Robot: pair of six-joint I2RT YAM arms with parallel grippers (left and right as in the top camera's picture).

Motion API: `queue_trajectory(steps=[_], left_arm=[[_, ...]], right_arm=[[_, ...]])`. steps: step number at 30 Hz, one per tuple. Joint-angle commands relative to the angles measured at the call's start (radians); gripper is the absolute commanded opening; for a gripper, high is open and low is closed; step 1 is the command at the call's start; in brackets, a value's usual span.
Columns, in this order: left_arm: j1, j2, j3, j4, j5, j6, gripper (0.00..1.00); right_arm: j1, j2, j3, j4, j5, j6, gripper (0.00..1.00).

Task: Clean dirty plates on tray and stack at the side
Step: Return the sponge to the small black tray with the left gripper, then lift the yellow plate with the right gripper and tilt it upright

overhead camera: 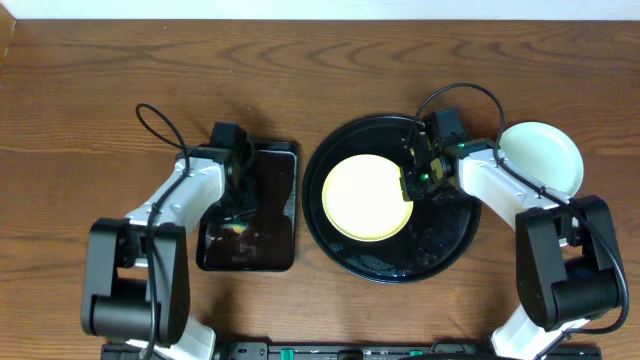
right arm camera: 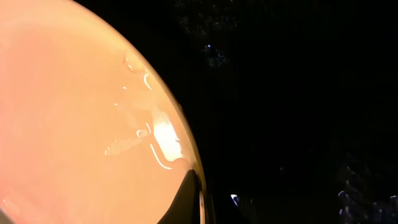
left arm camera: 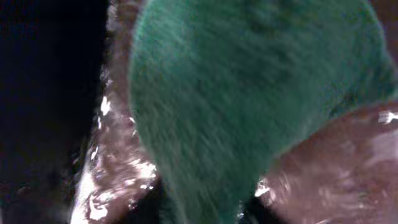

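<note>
Rim of yellow plate lies under closed right gripper, wet black tray beyond; left gripper opening unclear.

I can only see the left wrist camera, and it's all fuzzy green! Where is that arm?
Observer: The left gripper is over the small rectangular black tray, left of the round tray.
Operator: Any plates on the round one?
Observer: One yellow plate lies on it.
Operator: What's the other arm doing?
Observer: The right gripper is at that plate's right rim.
</note>
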Motion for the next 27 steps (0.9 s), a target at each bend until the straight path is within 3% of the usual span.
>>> queue_trajectory(steps=[1,7,16,27], left_arm=[[0.002,-0.061,0.030,-0.012,-0.009,0.009,0.59],[0.002,-0.112,0.030,-0.041,0.010,0.007,0.67],[0.002,-0.113,0.028,-0.037,0.051,0.007,0.68],[0.002,-0.112,0.026,-0.026,0.050,0.008,0.69]], right_arm=[[0.008,-0.011,-0.025,-0.009,0.150,-0.004,0.01],[0.009,-0.116,-0.025,-0.009,0.269,-0.005,0.01],[0.010,-0.241,-0.025,-0.010,0.341,-0.016,0.01],[0.140,-0.400,-0.025,-0.018,0.674,-0.106,0.01]])
